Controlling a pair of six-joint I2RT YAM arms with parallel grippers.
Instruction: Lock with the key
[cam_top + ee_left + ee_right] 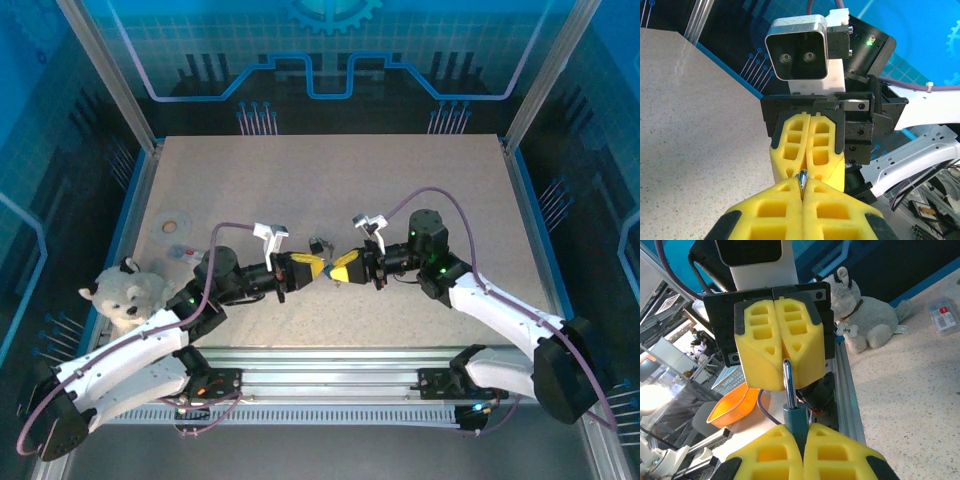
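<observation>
Centre of the top view: right gripper (pixel 340 270) clenched on a small teal-bodied piece (pixel 795 421), its silver metal shaft (pixel 788 379) nipped by the clenched left gripper (pixel 310 266) (key or padlock, I can't tell). Likely light, stiff, slippery; I'd hold the teal body.

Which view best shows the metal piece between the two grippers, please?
The right wrist view: the metal piece stands clear, rising from a teal body in the right gripper to the left gripper. The left wrist view shows just its shiny tip; from above it is too small to judge.
</observation>
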